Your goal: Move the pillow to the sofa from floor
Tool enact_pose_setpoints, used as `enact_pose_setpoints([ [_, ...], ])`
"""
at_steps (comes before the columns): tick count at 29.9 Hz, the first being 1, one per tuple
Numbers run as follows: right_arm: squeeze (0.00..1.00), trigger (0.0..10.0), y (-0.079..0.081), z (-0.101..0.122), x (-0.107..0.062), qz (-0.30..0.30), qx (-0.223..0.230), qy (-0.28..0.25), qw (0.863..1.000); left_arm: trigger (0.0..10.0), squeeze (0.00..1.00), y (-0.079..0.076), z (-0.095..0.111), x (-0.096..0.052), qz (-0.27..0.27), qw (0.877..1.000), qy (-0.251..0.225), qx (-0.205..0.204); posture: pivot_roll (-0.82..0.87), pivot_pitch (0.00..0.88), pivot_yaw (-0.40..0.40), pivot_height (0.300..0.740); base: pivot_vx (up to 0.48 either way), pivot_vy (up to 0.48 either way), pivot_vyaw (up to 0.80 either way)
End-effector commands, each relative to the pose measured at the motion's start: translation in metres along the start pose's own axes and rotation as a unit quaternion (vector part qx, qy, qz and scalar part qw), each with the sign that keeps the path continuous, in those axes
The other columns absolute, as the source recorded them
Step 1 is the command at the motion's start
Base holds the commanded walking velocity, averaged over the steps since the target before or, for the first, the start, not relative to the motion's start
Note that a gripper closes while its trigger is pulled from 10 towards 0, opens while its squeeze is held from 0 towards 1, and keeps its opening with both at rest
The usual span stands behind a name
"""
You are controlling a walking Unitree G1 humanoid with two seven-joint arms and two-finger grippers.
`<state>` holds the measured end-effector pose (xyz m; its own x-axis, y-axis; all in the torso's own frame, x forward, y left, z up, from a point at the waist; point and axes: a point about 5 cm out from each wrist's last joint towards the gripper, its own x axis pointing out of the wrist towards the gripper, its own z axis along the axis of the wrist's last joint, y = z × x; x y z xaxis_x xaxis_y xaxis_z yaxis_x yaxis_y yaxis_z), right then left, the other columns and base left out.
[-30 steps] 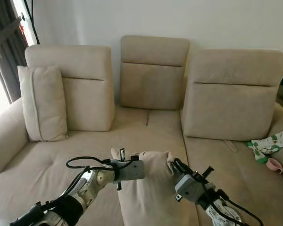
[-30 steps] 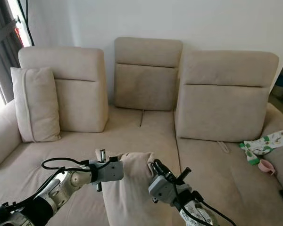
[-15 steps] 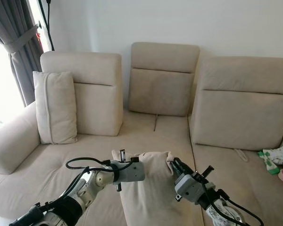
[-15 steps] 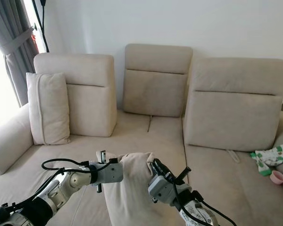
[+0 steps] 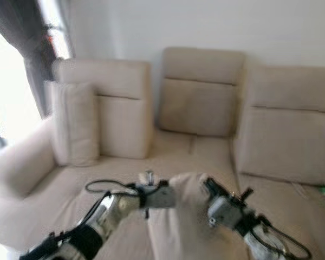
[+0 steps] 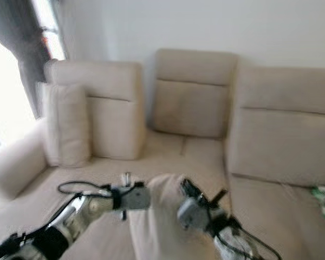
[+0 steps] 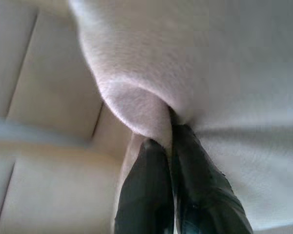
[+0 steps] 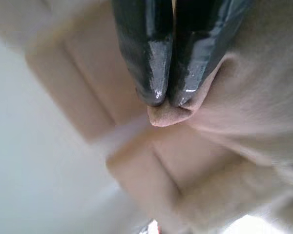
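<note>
- The soft beige fabric pillow (image 5: 187, 216) hangs in the lower middle of the left eye view, held up off the floor between the two arms and in front of the seat of the wide beige upholstered sofa (image 5: 206, 151).
- The left gripper (image 5: 170, 196) has its two black fingers (image 7: 151, 195) pressed together on a pinched fold at the pillow's upper left corner, seen close in the left wrist view.
- The right gripper (image 5: 208, 187) is likewise clamped on the pillow's upper right corner; in the right wrist view a small tab of cloth pokes out past the black fingertips (image 8: 154, 83).
- Both head views are blurred, so the robot seems to be moving; finer detail of the sofa is hard to read.
- A second upright beige cushion (image 5: 76, 122) leans against the back cushions at the upper left of the frame.
- The step in hand looks like carrying the pillow over the seat. To do it well, both corners should stay level and pinched until the pillow's lower edge is over the seat, then come down together.
- The right pinch looks shallow, so a jerk could slip that corner free; smooth motion is wise.
- The open seat in the middle looks like the easiest landing place.
</note>
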<state>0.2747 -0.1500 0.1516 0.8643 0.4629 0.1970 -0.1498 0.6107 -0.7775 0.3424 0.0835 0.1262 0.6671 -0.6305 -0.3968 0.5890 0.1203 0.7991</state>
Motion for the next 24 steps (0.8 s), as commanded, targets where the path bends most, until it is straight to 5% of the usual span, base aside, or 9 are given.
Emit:
enact_pose_setpoints([
  [1, 0.00, 10.0, 0.005, 0.012, 0.000, 0.006, 0.003, -0.033, 0.999, 10.0, 0.00, 0.006, 0.005, 0.001, 0.012, 1.000, -0.012, -0.001, 0.11, 0.000, 0.036, 0.740, 0.281, 0.000, 0.00],
  [17, 0.00, 10.0, -0.005, 0.008, 0.002, -0.029, 0.004, -0.014, 0.999, 10.0, 0.00, 0.009, 0.013, 0.003, 0.019, 0.999, -0.034, 0.020, 0.10, 0.000, 0.039, 0.740, 0.034, 0.000, 0.00],
  [24, 0.00, 10.0, -0.041, -0.015, -0.001, -0.165, 0.034, 0.070, 0.983, 10.0, 0.00, 0.032, 0.054, 0.013, 0.066, 0.990, -0.119, 0.032, 0.09, 0.000, 0.053, 0.740, 0.000, 0.000, 0.00],
])
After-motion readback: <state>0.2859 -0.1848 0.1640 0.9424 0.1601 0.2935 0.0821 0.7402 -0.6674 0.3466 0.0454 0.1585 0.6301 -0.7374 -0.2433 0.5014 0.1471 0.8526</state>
